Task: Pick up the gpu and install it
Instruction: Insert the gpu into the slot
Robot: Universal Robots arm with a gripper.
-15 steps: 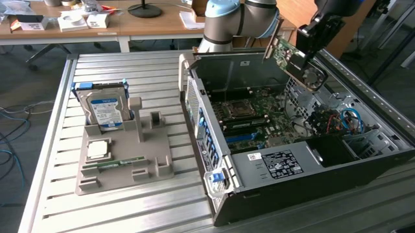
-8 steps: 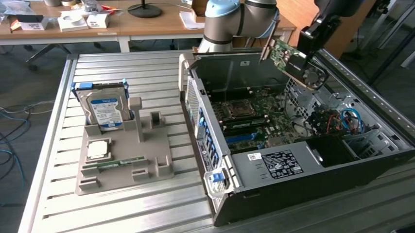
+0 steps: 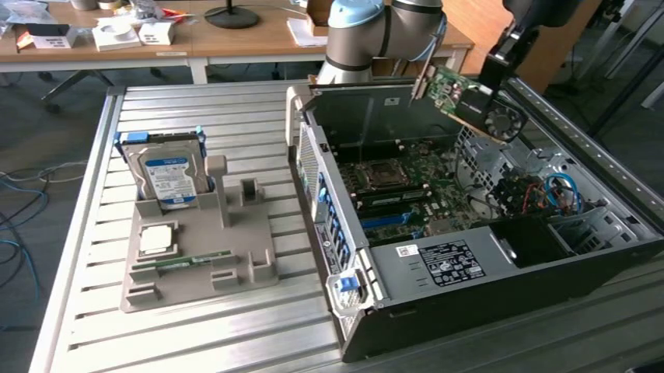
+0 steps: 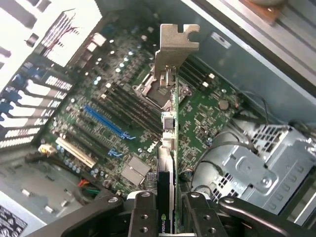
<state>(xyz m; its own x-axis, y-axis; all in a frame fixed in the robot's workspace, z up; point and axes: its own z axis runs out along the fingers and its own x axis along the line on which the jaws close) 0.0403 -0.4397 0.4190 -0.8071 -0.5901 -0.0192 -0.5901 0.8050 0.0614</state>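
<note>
The gpu [image 3: 469, 99], a green card with a black fan and a pale metal bracket at one end, hangs tilted in the air over the far corner of the open computer case [image 3: 436, 268]. My gripper [image 3: 493, 76] is shut on its upper edge. In the wrist view the gpu [image 4: 169, 148] is seen edge-on, bracket [image 4: 176, 45] pointing away, clamped between my two fingers [image 4: 143, 217]. Below it lies the motherboard [image 4: 89, 103] with its blue slot [image 4: 106, 122] and white slot [image 4: 75, 152]. The card is well above the board and touches nothing else.
A grey parts holder [image 3: 197, 256] on the slatted metal table carries a hard drive [image 3: 166, 177], a processor [image 3: 155, 238] and a memory stick [image 3: 192, 261]. Inside the case are a drive cage [image 4: 269, 163] and blue cables [image 3: 560, 193]. A wooden desk [image 3: 207, 35] stands behind.
</note>
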